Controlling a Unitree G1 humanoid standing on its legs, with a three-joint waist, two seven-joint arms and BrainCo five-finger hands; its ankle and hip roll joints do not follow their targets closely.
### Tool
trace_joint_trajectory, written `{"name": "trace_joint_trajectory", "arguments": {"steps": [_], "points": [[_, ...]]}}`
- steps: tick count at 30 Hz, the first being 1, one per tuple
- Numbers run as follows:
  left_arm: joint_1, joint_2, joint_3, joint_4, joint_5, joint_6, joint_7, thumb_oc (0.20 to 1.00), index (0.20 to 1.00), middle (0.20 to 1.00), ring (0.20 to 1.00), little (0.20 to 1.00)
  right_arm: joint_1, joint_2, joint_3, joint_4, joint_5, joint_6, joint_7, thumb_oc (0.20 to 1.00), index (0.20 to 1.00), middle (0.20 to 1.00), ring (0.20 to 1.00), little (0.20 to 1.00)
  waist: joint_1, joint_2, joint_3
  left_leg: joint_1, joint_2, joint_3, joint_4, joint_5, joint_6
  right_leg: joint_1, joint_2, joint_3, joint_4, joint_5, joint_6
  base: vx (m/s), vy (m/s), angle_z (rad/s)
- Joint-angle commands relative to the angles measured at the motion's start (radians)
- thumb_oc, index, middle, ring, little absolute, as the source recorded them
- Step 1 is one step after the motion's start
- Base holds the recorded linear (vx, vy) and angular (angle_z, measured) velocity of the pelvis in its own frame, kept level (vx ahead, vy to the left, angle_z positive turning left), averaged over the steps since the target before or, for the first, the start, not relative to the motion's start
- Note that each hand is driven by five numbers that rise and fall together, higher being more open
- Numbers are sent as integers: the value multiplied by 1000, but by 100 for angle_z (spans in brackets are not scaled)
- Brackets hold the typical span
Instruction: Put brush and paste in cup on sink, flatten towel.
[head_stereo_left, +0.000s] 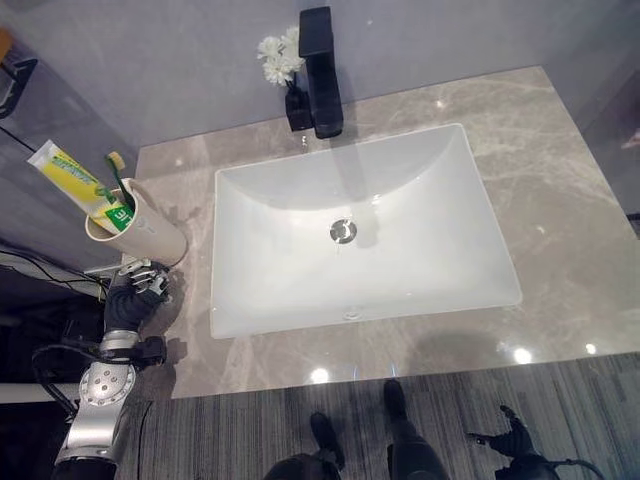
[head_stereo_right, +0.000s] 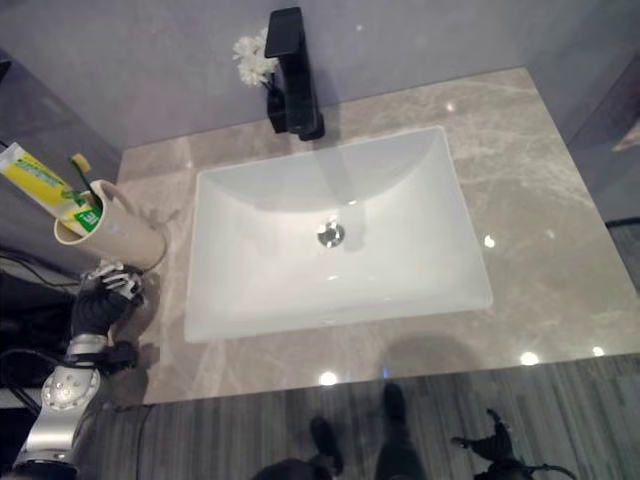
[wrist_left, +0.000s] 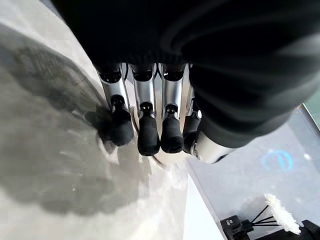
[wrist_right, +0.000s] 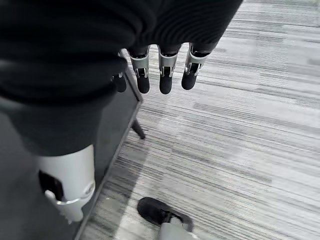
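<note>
The toothbrush (head_stereo_left: 115, 165) and toothpaste (head_stereo_left: 78, 183) stand in the cup (head_stereo_left: 150, 230) beside the sink (head_stereo_left: 470, 215) on the bench (head_stereo_left: 560, 180). The left hand (head_stereo_left: 135, 292), relaxed and empty, should probably withdraw without nudging the cup. The right hand (wrist_right: 160, 67) hangs loose.

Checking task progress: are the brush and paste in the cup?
In: paste and brush stick out of the cup on the counter.

The paste (head_stereo_left: 82, 185) and brush (head_stereo_left: 118, 172) stand in the cup (head_stereo_left: 150, 228), their lower ends hidden inside it. The paste's top is cut off by the edge in the right eye view. The faucet (head_stereo_left: 320, 70) hides part of the flowers (head_stereo_left: 279, 56). The right hand (head_stereo_left: 512, 437) is cut off at the bottom edge. The left hand (wrist_left: 150, 125) hides the counter (wrist_left: 45, 145) under its fingertips.
</note>
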Motion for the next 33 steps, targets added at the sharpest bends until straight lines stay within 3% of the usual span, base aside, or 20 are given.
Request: {"name": "trace_joint_trajectory", "arguments": {"steps": [1, 8, 19, 33], "points": [[-22, 52, 18, 41, 10, -34, 16, 200, 200, 200, 200, 200, -25, -10, 22, 19, 18, -16, -6, 1000, 1000, 1000, 1000, 1000, -22, -28, -21, 14, 5, -30, 7, 26, -55, 54, -56, -34, 9, -17, 66, 0, 0, 0], [-17, 63, 15, 57, 38, -24, 12, 200, 200, 200, 200, 200, -33, -8, 29, 32, 22, -15, 1, 1000, 1000, 1000, 1000, 1000, -15, -23, -27, 15, 4, -47, 7, 26, -55, 66, -58, -52, 9, -25, 64, 2, -2, 1], [-234, 169, -27, 247, 120, -24, 122, 200, 200, 200, 200, 200, -37, -20, 48, -3, 45, -25, -2, 1000, 1000, 1000, 1000, 1000, -37, -30, -17, 6, 2, -57, 7, 27, -58, 72, -60, -77, 9, -27, 66, 1, -2, 6], [-402, 158, -111, 375, 175, -17, 209, 200, 200, 200, 200, 200, -39, -6, 89, -7, 40, -29, -10, 1000, 1000, 1000, 1000, 1000, -67, -32, -7, 5, -2, -38, 7, 21, -56, 56, -63, -56, 9, -19, 69, 0, 2, 0]]}}
